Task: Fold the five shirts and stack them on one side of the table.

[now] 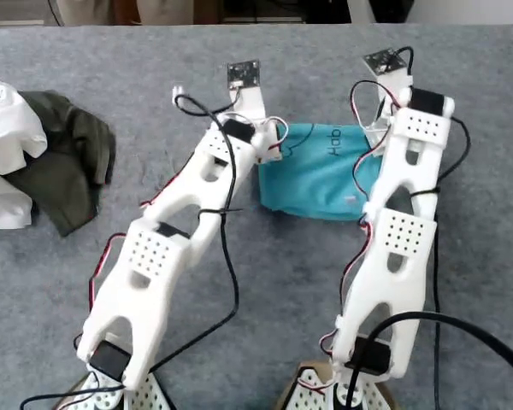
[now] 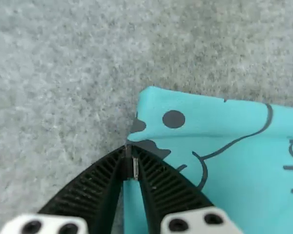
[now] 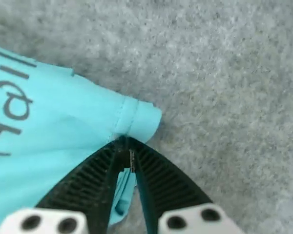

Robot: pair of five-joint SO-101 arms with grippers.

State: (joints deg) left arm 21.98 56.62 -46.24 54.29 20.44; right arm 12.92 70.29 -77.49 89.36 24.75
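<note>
At shirt (image 1: 321,175) edges, left hand (image 2: 129,155), right hand (image 3: 126,146) clamped

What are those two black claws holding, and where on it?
Both hold the folded turquoise cloth shirt. The left gripper pinches its edge near one corner; the right gripper pinches the opposite edge by a stitched hem.

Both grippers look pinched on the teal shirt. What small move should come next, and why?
Probably lift both corners together a little: the left gripper and right gripper are each shut on a far corner of the teal shirt, which lies flat.
</note>
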